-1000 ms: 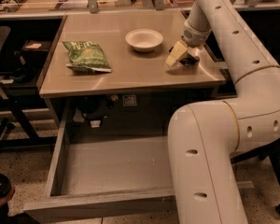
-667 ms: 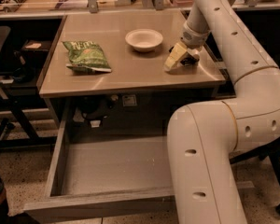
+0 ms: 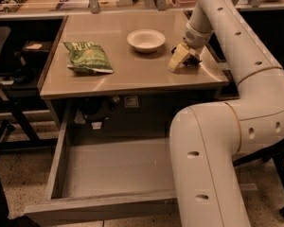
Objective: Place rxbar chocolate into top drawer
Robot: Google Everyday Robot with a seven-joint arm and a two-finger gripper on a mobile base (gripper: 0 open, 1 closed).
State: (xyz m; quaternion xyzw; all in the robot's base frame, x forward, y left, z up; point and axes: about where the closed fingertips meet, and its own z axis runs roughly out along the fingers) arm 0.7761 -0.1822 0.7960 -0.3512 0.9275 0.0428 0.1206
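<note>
My gripper [image 3: 179, 61] is down at the tabletop on the right side of the table [image 3: 132, 74], right of the white bowl. A small dark thing [image 3: 193, 60] shows right against it on the table; it may be the rxbar chocolate, but I cannot tell for sure. The top drawer [image 3: 118, 169] is pulled wide open below the tabletop, with a plain grey bottom and nothing in it. My arm's large white links cover the drawer's right part.
A green chip bag [image 3: 87, 57] lies on the left of the table. A white bowl [image 3: 146, 39] stands at mid-back. A rail with clutter runs behind the table. A black chair frame [image 3: 4, 103] stands at the left.
The gripper has shifted very slightly down. Nothing else on the table has moved.
</note>
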